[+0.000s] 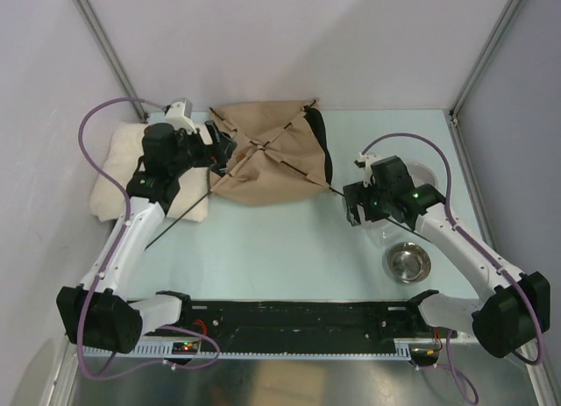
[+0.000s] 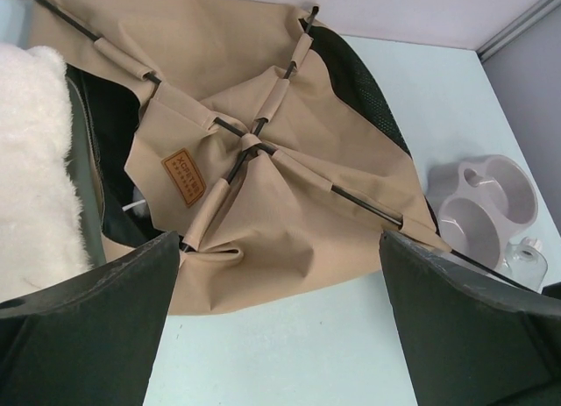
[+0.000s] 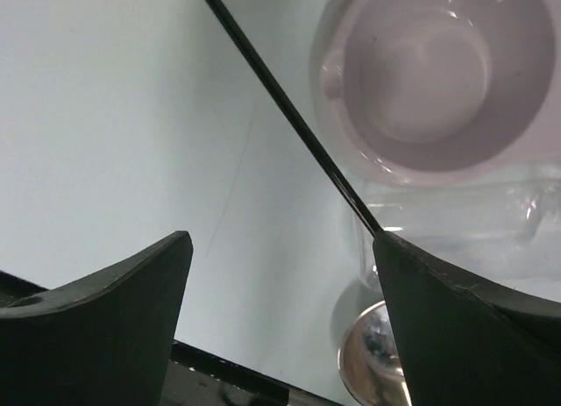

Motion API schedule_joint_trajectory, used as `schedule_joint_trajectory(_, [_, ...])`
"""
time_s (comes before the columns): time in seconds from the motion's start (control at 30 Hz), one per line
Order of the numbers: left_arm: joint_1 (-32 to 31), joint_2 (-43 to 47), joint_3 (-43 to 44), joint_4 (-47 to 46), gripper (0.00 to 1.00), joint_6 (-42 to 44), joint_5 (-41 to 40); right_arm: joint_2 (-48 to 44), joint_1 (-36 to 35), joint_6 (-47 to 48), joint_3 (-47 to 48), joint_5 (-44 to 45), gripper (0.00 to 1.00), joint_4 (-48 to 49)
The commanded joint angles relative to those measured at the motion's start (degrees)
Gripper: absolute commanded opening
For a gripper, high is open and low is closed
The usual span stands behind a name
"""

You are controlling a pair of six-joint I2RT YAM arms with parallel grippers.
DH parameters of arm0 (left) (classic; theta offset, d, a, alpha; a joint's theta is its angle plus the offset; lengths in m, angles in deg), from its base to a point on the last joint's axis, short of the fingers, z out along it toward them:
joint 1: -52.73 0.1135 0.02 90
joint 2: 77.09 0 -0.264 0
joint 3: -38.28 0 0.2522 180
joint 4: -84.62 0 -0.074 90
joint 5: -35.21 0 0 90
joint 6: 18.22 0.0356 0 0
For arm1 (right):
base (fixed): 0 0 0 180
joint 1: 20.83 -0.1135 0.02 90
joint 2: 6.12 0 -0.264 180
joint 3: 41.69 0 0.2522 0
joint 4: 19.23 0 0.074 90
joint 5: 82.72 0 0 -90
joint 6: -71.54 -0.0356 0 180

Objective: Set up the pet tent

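At far left, a cream cushion (image 1: 110, 174) flat on the table (image 1: 289, 239). Just right of it, the left gripper (image 1: 219, 152) — spread fully wide, gripping nothing, poised over the left edge of the pet tent (image 1: 272, 156). Mid-table toward the back wall, that tent: collapsed flat, tan fabric slack, crossed poles threaded through their sleeves but not bowed. One pole end (image 1: 337, 191) jutting rightward to the right gripper (image 1: 358, 204), likewise wide apart and empty, the rod brushing the inner edge of one finger (image 3: 456, 318) in the wrist view. Further right, a grey double feeder (image 2: 486, 200) and a steel bowl (image 1: 408, 263). Judged early: poles in, frame not raised. Next, probably: close on that free tip, then flex it toward the fabric's corner while steadying the left side — calls for a centred pinch on a thin, springy rod apt to slip.
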Motion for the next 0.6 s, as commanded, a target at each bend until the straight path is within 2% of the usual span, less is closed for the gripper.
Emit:
schedule_joint_trajectory(0.0, [-1.97, -1.79, 3.63, -2.75, 1.0, 0.09, -2.47, -0.34, 1.02, -1.17, -1.44, 5.93, 0.9, -1.19])
schedule_joint_trajectory(0.17, [-3.19, -3.3, 4.52, -3.37, 1.0, -0.59, -2.81, 1.15, 1.34, 0.67, -1.53, 10.07, 0.81, 2.77])
schedule_joint_trajectory(0.4, [-3.38, -3.68, 4.57, -3.52, 1.0, -0.69, -3.63, 3.91, -0.27, 3.49, -2.07, 14.77, 0.54, 6.78])
schedule_joint_trajectory(0.57, [-3.38, -3.85, 4.27, -3.48, 1.0, -0.28, -3.75, 5.28, -1.22, 5.42, -3.24, 15.71, 0.44, 9.0])
